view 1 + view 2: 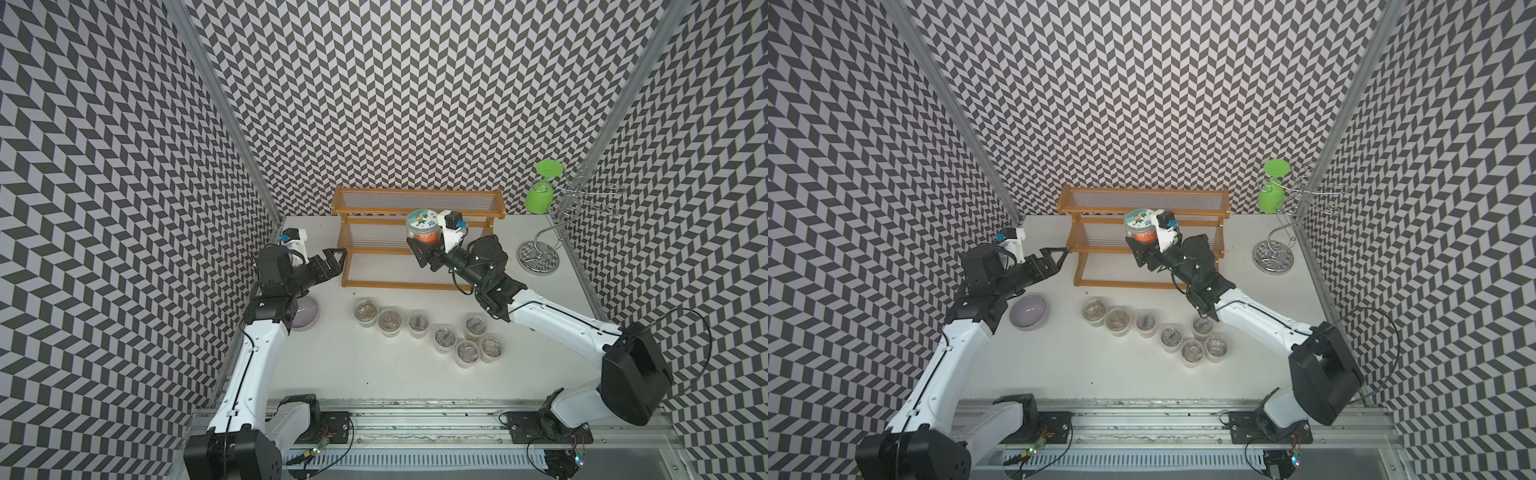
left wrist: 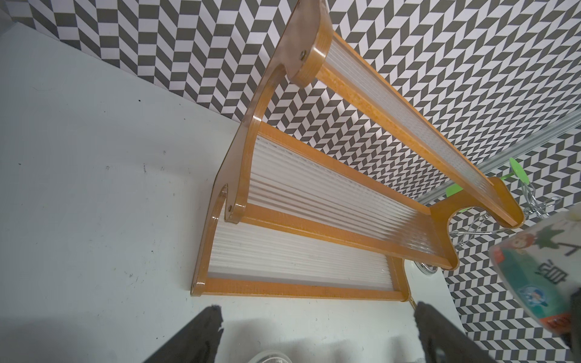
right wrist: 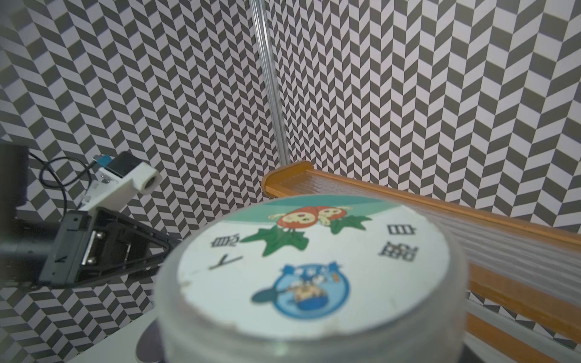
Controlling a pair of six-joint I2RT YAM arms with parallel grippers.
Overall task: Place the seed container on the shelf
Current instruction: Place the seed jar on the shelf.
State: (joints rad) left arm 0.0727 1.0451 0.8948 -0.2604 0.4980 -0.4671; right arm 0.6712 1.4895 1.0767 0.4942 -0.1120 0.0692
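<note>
The seed container (image 1: 423,223) (image 1: 1141,224) is a clear jar with a printed cartoon lid and an orange label. My right gripper (image 1: 426,244) (image 1: 1144,245) is shut on its sides and holds it upright in the air in front of the shelf (image 1: 419,286) (image 1: 1125,284), near the top tier's height. The lid (image 3: 314,267) fills the right wrist view and hides the fingers. The shelf's top tier (image 3: 440,202) lies just behind it. My left gripper (image 1: 337,254) (image 1: 1059,252) (image 2: 317,309) stands open and empty by the shelf's left end (image 2: 298,290).
Several small clear jars (image 1: 415,324) stand on the white table in front of the shelf. A lilac bowl (image 1: 306,318) sits under the left arm. At the right, a chrome wire stand (image 1: 539,257) holds a green upside-down glass (image 1: 540,199). Patterned walls close in on three sides.
</note>
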